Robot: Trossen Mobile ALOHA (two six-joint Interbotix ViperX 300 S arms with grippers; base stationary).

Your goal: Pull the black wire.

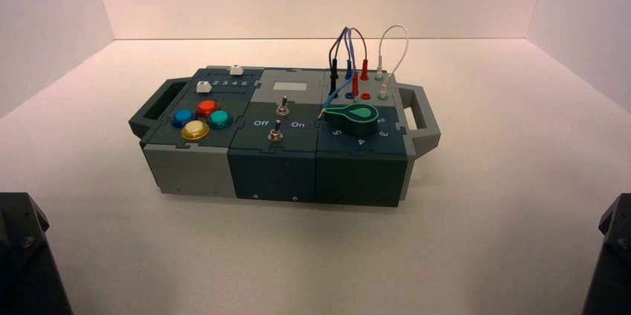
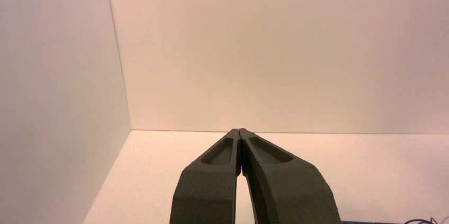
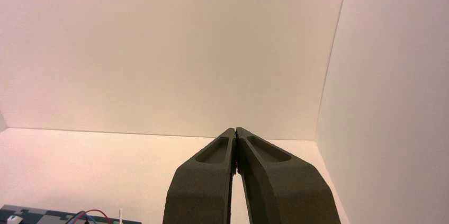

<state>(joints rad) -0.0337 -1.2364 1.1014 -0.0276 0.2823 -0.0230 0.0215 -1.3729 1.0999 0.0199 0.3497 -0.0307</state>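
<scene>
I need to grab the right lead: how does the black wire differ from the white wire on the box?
The black wire has dark plugs; the white wire has pale ones. The black wire stands at the left of the wire cluster, crowded by the blue and red leads, while the white wire arches alone at the right, nearest the box's right handle. Both arch upward, plugged in at the box's far right corner.

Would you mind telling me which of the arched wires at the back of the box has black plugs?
The black wire, leftmost of the leads. Its two dark plugs stand beside the blue lead and red lead; the white lead is farthest right.
</scene>
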